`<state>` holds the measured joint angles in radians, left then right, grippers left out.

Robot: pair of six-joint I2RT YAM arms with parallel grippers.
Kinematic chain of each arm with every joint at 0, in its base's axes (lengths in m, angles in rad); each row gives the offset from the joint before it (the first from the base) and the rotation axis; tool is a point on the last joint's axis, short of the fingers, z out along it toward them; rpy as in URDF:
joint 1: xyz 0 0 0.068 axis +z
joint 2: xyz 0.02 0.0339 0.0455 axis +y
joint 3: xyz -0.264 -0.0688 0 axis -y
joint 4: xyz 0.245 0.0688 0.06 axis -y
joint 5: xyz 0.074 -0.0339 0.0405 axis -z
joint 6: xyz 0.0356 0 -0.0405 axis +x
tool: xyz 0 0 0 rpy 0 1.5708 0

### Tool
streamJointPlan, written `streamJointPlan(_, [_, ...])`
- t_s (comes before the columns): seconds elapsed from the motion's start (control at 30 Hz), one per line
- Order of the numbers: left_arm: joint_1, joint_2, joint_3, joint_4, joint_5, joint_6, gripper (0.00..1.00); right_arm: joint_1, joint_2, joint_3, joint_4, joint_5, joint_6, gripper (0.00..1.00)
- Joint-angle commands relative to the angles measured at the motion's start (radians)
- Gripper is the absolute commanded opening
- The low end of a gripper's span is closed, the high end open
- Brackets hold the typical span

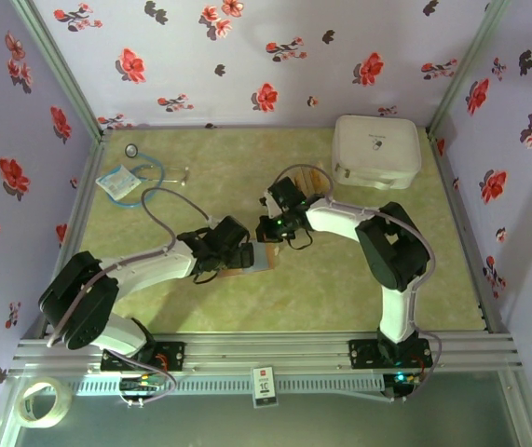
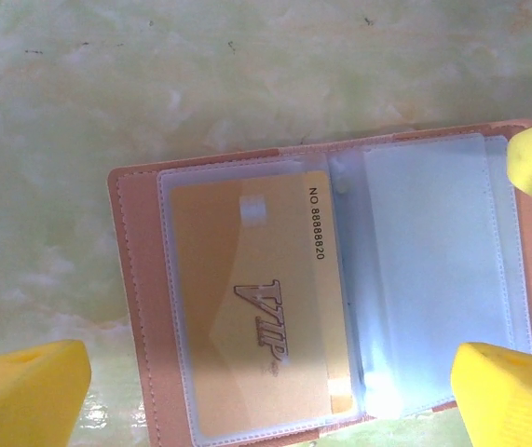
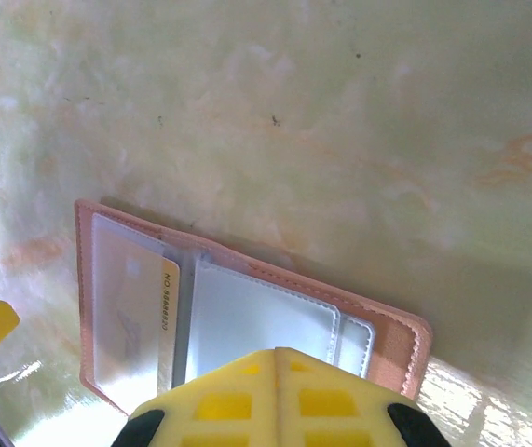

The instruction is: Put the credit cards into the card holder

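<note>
- Pale green marbled counter (image 1: 359, 289), boxed in by flowered lilac walls (image 1: 247, 47).
- The card holder (image 2: 135, 307) lies open mid-counter, one gold card (image 2: 247, 307) in a clear sleeve.
- Above it the left gripper (image 2: 266, 396) has jaws wide apart; the right gripper (image 3: 277, 396) has jaws together at its edge.

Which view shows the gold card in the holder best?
Left wrist view: the card lies nearly whole under a clear sleeve, its VIP print readable. The right wrist view shows it small and slanted. In the top view the holder is tiny; the card cannot be made out.
</note>
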<state>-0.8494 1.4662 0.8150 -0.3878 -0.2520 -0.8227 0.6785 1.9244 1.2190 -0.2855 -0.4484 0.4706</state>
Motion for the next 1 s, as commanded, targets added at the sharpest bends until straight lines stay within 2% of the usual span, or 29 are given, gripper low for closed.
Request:
streamJointPlan(0.0, [-0.007, -0.003, -0.009, -0.024, -0.03, -0.011, 1.0, -0.004, 0.026, 0.025, -0.03, 0.008, -0.027, 0.01])
streamJointPlan(0.97, [-0.007, 0.121, 0.009, 0.021, -0.035, 0.043, 1.0, 0.04, 0.091, 0.046, -0.004, -0.015, 0.003, 0.0])
